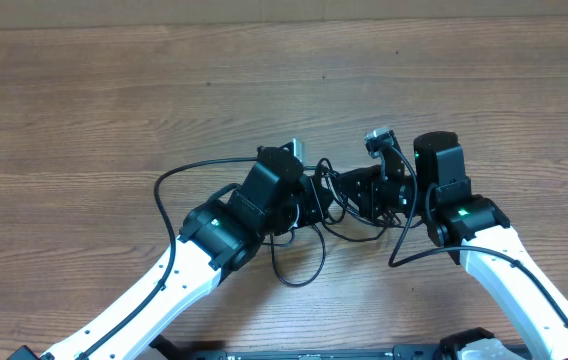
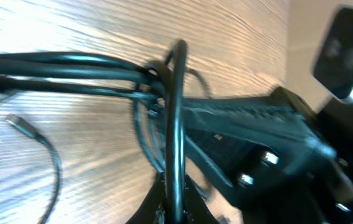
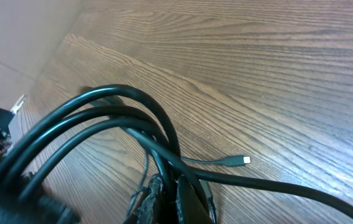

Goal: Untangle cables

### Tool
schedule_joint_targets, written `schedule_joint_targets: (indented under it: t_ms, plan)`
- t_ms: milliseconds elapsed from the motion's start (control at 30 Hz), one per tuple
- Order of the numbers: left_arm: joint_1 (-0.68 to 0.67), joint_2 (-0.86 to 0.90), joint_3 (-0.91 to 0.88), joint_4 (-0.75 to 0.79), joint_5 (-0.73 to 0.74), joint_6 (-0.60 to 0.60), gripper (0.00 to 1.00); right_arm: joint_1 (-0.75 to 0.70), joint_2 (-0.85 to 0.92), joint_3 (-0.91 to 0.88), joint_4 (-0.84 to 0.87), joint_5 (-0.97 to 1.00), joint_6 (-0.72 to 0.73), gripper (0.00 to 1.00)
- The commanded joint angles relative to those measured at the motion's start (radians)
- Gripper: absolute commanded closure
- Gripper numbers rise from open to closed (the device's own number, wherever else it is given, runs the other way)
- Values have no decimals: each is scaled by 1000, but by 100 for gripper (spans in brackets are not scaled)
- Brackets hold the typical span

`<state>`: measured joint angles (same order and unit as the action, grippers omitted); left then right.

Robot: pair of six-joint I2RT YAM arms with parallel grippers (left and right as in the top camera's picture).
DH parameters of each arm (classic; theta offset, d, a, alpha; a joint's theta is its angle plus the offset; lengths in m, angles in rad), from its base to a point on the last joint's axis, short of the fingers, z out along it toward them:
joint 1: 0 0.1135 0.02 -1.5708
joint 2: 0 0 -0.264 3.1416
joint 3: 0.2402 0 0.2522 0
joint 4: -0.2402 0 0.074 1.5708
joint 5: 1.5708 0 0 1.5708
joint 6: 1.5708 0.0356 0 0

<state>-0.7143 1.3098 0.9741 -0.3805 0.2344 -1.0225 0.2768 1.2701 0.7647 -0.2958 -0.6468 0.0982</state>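
Note:
The cables (image 1: 334, 212) are a black bunch at the table's middle, between my two grippers, with a loop (image 1: 294, 281) trailing toward the front. My left gripper (image 1: 316, 196) is shut on one cable; in the left wrist view its jaws (image 2: 176, 208) pinch a cord (image 2: 178, 112) that rises in a loop over several taut cords (image 2: 58, 68). A loose silvery-tipped plug (image 2: 15, 121) lies on the wood. My right gripper (image 1: 352, 196) faces it; its jaws (image 3: 173, 199) are shut on cords of the bunch (image 3: 120, 102). Another plug (image 3: 243, 160) lies beside them.
The wooden table (image 1: 284, 80) stretches away behind the arms. Thicker black wires (image 1: 160, 190) (image 1: 404, 245) arc beside the left arm and the right arm. The right gripper's body (image 2: 270, 143) fills the right of the left wrist view, very near my left jaws.

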Motion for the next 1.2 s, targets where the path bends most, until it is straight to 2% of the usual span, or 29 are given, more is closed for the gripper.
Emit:
schedule_joint_targets:
  t_ms: [0,367,567,700,733,867,900,1000,1167]
  plan:
    - [-12,-3,18,-21,-114,-33,95,-3,-26,14,14,17,63,96]
    - [-12,-3,18,-64,-209,-34,95,-4,-184,14,13,18,80,96]
    - [-12,-3,18,-64,-207,-34,95,-4,-260,14,11,31,85,96]
    - [-12,-3,18,-64,-146,-27,96,-4,-260,14,-14,85,84,96]
    - [-12,-3,18,-62,-118,-13,96,-4,-257,14,-23,85,72,93]
    - [-12,-3,18,-44,-18,21,96,-4,-245,14,-61,85,-29,41]
    - [-12,-3,18,-38,5,21,96,-4,-240,14,-78,85,-63,31]
    - [-12,-3,18,-10,66,18,96,-4,-220,14,-127,105,-148,20]
    - [-12,-3,18,5,71,-34,96,-3,-182,14,-179,138,-209,20]
